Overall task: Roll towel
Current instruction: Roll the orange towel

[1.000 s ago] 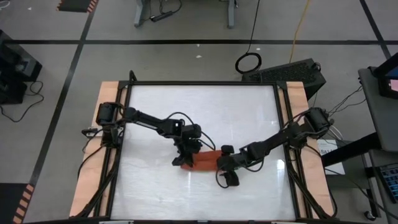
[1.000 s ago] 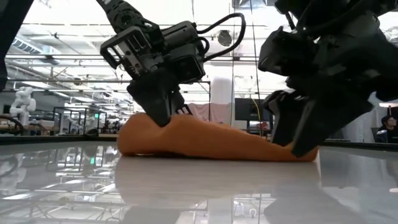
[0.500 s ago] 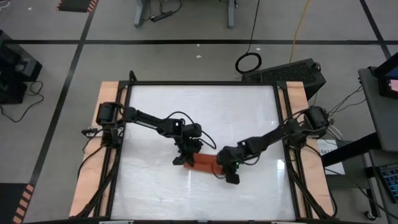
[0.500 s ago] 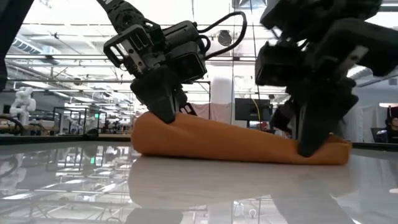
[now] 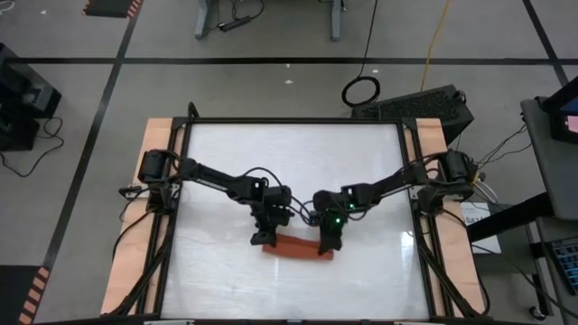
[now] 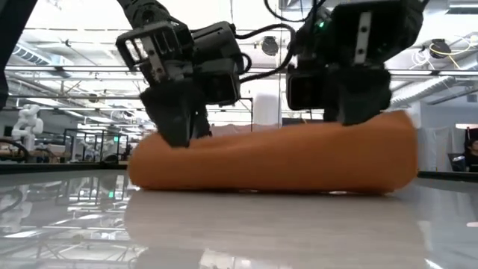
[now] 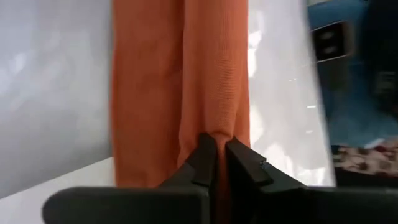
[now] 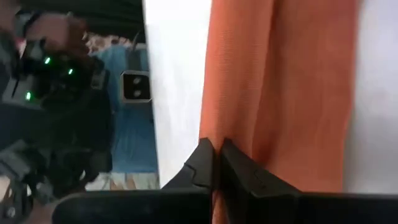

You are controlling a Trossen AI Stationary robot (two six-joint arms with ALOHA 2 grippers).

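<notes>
1. Since the earlier frame, the right gripper (image 5: 326, 246) has clamped onto the towel's right end and risen a little; the cloth now lies as a neater, straighter band.
2. Nearest the front edge, the towel rests on the white table (image 5: 217, 162), slightly forward of centre, an elongated folded strip.
3. At its left end, the left gripper (image 5: 265, 238) pinches a fold, jaws clenched on fabric; the right one grips the right end likewise.
4. Handling, judged: light, soft, limp cloth; it sags and slips on the glossy top, so holding both ends at the edge seems best.
</notes>
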